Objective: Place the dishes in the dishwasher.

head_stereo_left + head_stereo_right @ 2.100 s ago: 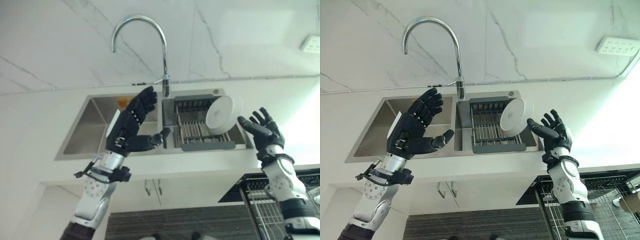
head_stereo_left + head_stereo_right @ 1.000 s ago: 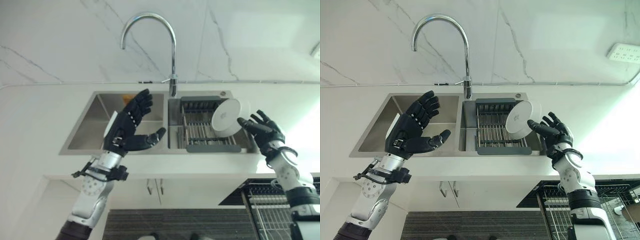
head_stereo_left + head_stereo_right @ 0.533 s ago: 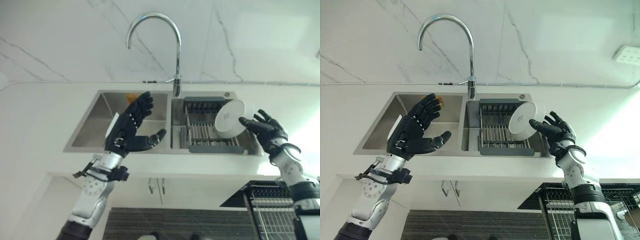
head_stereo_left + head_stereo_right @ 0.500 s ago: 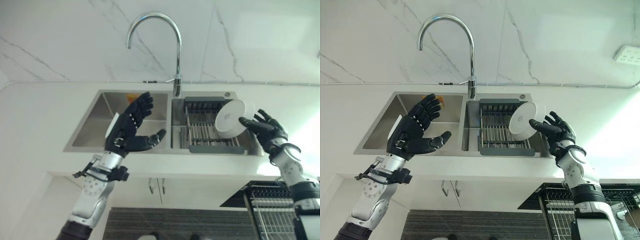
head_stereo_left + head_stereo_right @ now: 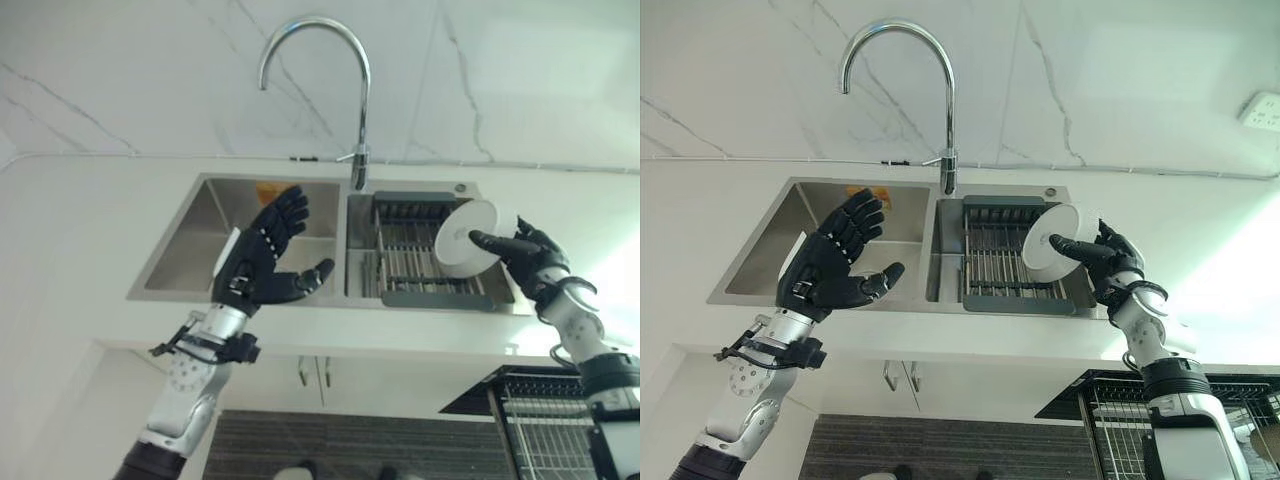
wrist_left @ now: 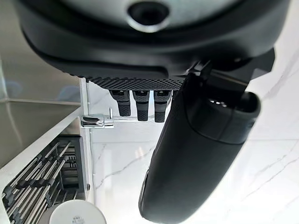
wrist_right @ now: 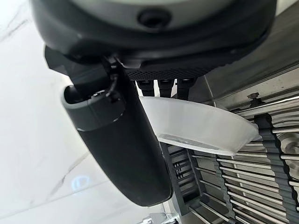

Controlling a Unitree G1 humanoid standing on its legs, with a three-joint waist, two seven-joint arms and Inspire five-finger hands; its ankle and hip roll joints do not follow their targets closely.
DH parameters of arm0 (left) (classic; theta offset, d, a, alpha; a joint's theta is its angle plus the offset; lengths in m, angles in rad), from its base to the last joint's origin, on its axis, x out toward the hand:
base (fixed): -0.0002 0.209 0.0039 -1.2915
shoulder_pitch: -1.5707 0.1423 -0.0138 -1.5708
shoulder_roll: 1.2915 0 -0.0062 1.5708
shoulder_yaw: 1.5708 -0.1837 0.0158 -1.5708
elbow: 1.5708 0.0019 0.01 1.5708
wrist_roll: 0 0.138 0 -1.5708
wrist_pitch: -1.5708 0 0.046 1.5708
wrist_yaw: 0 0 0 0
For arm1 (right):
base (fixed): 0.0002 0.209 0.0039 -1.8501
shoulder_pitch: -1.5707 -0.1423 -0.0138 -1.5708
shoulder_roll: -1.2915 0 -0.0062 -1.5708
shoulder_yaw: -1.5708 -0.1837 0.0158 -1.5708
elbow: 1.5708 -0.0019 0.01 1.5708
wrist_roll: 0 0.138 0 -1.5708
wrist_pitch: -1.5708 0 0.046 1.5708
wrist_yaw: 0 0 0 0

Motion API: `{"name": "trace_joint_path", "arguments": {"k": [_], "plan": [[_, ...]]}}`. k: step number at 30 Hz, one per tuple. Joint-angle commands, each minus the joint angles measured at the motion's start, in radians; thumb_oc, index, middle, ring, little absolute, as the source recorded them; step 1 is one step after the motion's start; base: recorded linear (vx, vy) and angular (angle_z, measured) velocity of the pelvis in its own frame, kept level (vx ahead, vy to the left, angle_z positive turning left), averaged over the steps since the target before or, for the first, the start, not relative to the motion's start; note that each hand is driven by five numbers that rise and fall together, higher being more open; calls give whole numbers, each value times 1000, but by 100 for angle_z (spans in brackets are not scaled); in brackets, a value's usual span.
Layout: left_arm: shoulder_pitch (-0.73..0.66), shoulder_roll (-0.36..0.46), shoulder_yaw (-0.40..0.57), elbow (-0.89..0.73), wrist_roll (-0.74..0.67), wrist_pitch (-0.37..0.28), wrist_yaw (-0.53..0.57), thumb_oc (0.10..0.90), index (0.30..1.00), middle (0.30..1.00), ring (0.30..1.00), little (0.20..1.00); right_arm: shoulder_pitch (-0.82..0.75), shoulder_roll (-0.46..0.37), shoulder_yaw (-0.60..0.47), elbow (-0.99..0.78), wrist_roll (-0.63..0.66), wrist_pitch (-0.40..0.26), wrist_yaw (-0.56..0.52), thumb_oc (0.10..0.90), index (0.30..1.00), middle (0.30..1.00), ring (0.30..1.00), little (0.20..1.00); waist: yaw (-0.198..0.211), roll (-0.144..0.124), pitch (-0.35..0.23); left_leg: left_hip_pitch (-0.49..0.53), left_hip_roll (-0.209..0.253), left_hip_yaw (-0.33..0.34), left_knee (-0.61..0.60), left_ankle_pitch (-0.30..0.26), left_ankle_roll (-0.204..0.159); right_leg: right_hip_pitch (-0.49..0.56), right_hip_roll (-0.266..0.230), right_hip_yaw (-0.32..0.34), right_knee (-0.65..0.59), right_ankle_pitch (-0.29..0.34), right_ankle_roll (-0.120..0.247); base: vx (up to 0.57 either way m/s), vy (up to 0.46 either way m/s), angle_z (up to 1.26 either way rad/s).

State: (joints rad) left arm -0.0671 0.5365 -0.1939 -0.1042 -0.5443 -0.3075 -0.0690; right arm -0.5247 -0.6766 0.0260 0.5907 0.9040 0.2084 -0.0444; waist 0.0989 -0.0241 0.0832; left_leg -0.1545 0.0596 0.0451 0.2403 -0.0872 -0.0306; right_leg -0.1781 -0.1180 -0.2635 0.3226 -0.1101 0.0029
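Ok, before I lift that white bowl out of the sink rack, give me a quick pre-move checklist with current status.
1. Right hand at the white bowl, thumb across its underside, fingers behind: ok.
2. Grip actually closed on the bowl: cannot tell.
3. Bowl tilted on edge over the dish rack in the right basin: ok.
4. Left hand open, holding nothing, in front of the left basin: ok.
5. Faucet stands apart from the bowl: ok.
6. Dishwasher basket pulled out at lower right: ok.
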Motion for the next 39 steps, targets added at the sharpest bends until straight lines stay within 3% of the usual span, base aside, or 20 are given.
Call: {"name": "trace_joint_path", "arguments": {"k": [1, 12, 14, 15, 22, 27, 30, 36, 39], "plan": [[-97, 53, 6, -93, -27, -84, 11, 800, 900, 900, 900, 900, -142, -79, 7, -10, -29, -73, 20, 800, 900, 900, 900, 900, 13, -8, -66, 15, 31, 14, 60, -117, -31, 49, -32, 29, -23, -65, 78, 0, 0, 0], [-97, 51, 2, -88, -26, -80, 12, 800, 900, 900, 900, 900, -160, -74, 13, 19, 17, -57, 25, 800, 900, 900, 900, 900, 18, -8, -67, 14, 32, 9, 60, -113, -33, 52, -31, 26, -23, -66, 75, -3, 3, 5], [-97, 53, 4, -89, -28, -78, 15, 800, 900, 900, 900, 900, -164, -70, 7, 22, 38, -74, 12, 569, 554, 554, 554, 554, 20, -7, -68, 14, 32, 8, 60, -113, -33, 54, -30, 25, -23, -67, 74, -1, 4, 3], [-97, 54, 4, -87, -30, -80, 15, 800, 900, 900, 900, 900, -164, -67, 3, 23, 45, -82, 5, 400, 300, 300, 300, 300, 20, -7, -67, 13, 32, 7, 60, -113, -33, 54, -30, 25, -23, -68, 74, 0, 0, 0], [-92, 52, 3, -88, -32, -82, 19, 800, 900, 900, 900, 900, -165, -37, -35, 13, 77, -137, -78, 400, 300, 300, 300, 300, 29, 0, -65, 13, 26, -4, 60, -112, -31, 59, -31, 21, -23, -69, 72, 0, 0, 0], [-84, 52, -2, -91, -35, -86, 32, 800, 900, 900, 900, 900, -159, -4, -72, -3, 56, -242, -189, 400, 300, 300, 300, 300, 34, 8, -62, 12, 24, -9, 60, -111, -29, 59, -35, 19, -23, -67, 73, 13, 17, 2], [-82, 50, -5, -98, -32, -85, 41, 800, 900, 900, 900, 900, -155, 1, -81, -30, 30, -259, -217, 400, 300, 300, 300, 300, 33, 10, -60, 13, 23, -8, 60, -112, -27, 58, -36, 20, -23, -67, 74, 22, 23, 4], [-63, 46, 8, -110, -29, -93, 38, 800, 900, 900, 900, 900, -119, -4, -85, -132, -48, -302, -241, 400, 300, 300, 300, 300, 23, 6, -57, 14, 23, 0, 60, -114, -25, 54, -37, 23, -23, -64, 77, 10, 23, 0], [-49, 38, 23, -133, -27, -103, 23, 800, 900, 900, 900, 900, -86, 7, -92, -274, -105, -345, -286, 400, 300, 300, 300, 300, 14, 4, -51, 14, 22, 7, 60, -116, -21, 50, -39, 26, -23, -60, 80, 0, 42, -2]]}}
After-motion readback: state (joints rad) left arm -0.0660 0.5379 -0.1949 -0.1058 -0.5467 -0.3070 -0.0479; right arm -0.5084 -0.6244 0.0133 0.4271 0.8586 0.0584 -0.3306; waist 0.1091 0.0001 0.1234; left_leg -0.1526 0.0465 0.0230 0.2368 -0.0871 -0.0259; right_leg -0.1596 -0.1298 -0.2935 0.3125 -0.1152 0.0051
